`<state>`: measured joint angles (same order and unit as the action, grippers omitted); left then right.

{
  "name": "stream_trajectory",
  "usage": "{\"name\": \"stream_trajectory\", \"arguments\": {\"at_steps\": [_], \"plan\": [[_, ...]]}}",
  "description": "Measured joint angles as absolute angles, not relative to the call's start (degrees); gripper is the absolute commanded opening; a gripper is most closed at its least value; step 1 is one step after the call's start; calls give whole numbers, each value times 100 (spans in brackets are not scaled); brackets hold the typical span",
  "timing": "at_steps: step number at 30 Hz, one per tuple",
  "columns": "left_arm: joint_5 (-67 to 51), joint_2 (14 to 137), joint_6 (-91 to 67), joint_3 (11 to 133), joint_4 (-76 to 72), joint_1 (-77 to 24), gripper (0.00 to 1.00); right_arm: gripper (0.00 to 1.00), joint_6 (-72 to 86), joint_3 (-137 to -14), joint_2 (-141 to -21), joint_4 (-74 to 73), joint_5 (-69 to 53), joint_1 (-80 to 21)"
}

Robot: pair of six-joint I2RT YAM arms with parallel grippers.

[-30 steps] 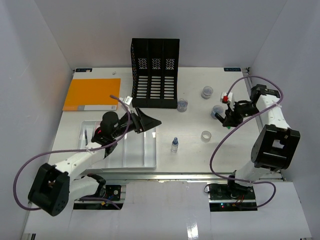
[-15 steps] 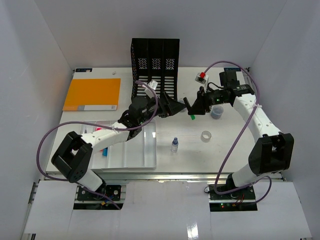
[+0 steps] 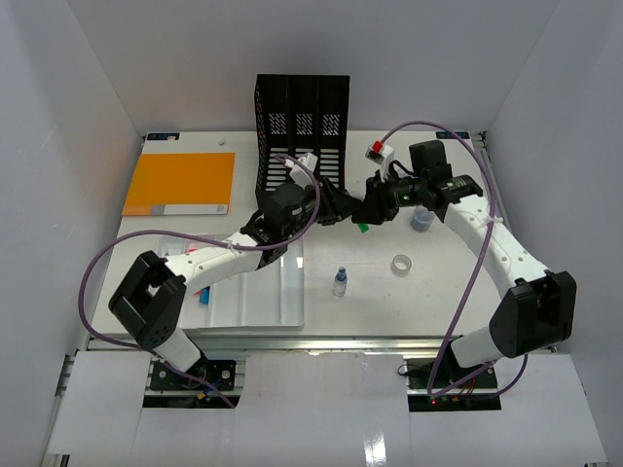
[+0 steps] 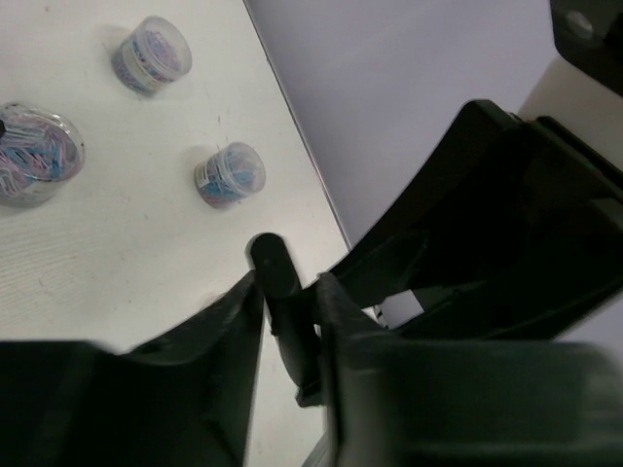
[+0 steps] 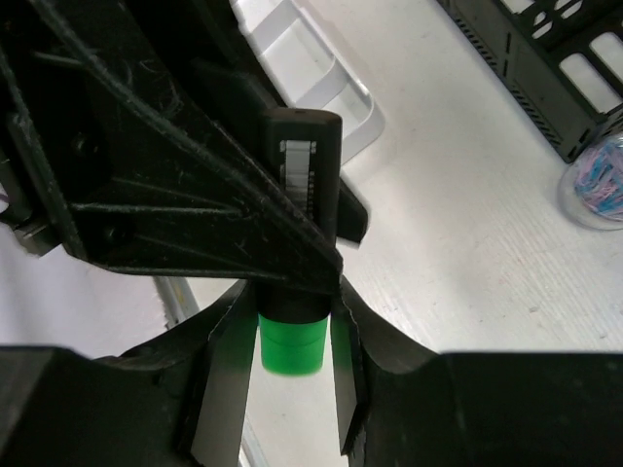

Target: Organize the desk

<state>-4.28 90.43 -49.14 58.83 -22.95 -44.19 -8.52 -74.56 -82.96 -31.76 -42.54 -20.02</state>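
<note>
A black marker with a green cap [image 3: 361, 221] hangs above the middle of the desk [image 3: 458, 292], held from both sides. My right gripper [image 3: 372, 210] is shut on its cap end [image 5: 292, 345]; the black barrel [image 5: 298, 175] runs up between its fingers. My left gripper [image 3: 343, 208] meets it from the left. In the left wrist view both fingers of the left gripper [image 4: 289, 311] press on the black barrel [image 4: 280, 287]. In the right wrist view the left gripper's dark fingers [image 5: 175, 195] cross over the barrel above my right gripper [image 5: 292, 336].
A black file organizer [image 3: 302, 126] stands behind the grippers. An orange notebook [image 3: 180, 183] lies at the back left, a white compartmented tray [image 3: 258, 304] at the front left. A small bottle [image 3: 339, 282], a tape roll [image 3: 401, 264] and paper-clip jars [image 3: 421, 218] [image 4: 229, 175] sit on the right half.
The right arm carried the marker left from the right side to the middle. The left arm reached out from over the tray, and its wide-open jaws closed on the barrel.
</note>
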Motion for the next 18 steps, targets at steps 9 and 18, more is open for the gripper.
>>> {"name": "stream_trajectory", "arguments": {"at_steps": [9,18], "plan": [[-267,9043,-4672,6034,-1740,-4486,2,93,-992,-7432,-8294,-3116,-4113,-2108],[123,8431,-3976,5837,-168,-4166,0,94,-2211,-7027,-7916,-3171,-4798,-1971]]}}
